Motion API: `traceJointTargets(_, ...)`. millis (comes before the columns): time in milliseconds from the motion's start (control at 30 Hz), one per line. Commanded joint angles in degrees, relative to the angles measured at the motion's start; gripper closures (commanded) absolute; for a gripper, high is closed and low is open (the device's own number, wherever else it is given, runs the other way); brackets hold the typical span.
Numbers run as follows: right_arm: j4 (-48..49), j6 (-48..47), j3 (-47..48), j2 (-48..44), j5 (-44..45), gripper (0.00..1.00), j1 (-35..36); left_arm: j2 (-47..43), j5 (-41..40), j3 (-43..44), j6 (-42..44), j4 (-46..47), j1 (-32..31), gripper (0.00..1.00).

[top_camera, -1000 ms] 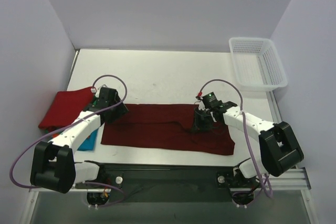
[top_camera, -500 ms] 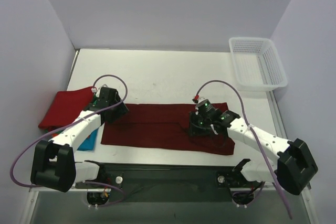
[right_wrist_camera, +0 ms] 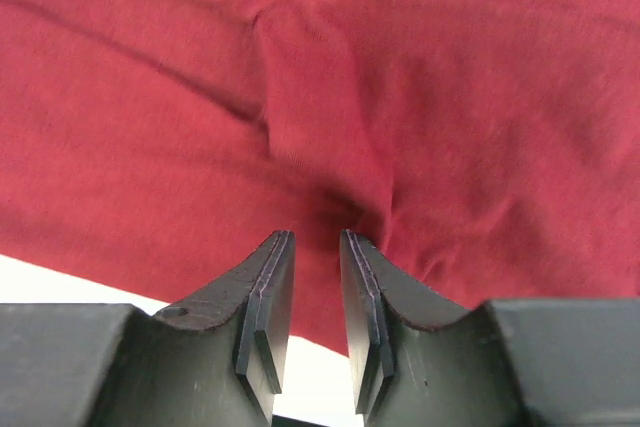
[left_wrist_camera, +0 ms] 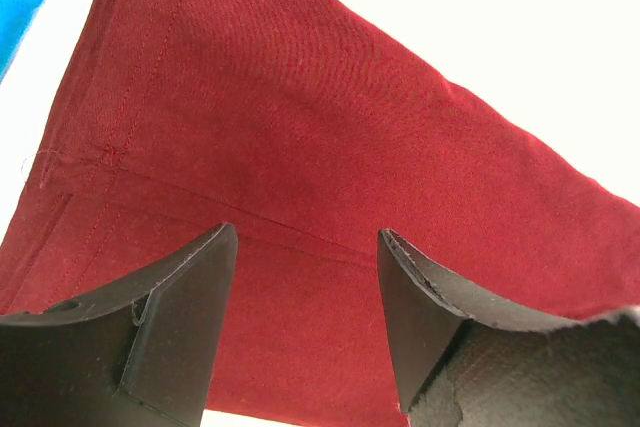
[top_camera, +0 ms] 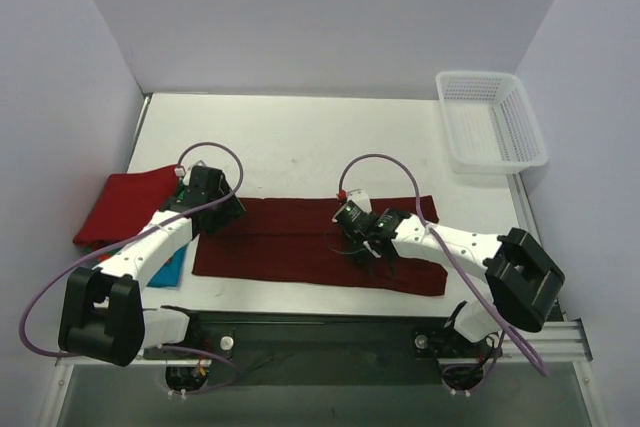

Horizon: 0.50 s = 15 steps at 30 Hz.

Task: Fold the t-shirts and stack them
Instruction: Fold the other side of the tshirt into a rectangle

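Dark maroon t-shirt spread flat on the bench, left gripper with jaws apart over its left end, right gripper nearly closed and empty beside a pucker mid-shirt, white mesh basket far right.

White arms, black joints, purple cables

bench: white, flat top | walls: plain pale panels rising at bench's far, left and right edges | white mesh basket: bench's far right corner | dark rail: along bench's near edge | light: even, shadows soft
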Motion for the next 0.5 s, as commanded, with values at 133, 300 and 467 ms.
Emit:
traceJointTargets(133, -1.9, -3.0, 5.0, 3.3, 7.0, 0.7, -0.5, -0.1, 0.1, 0.5, 1.2, 2.2, -0.4, 0.31)
traceJointTargets(300, -2.0, -3.4, 4.8, 5.1, 7.1, 0.68, -2.0, -0.1, 0.2, 0.4, 1.3, 2.2, -0.4, 0.31)
traceJointTargets(467, -1.7, -4.5, 4.3, 6.1, 6.3, 0.66, -3.7, 0.2, 0.5, 0.2, 1.3, 2.6, -0.4, 0.31)
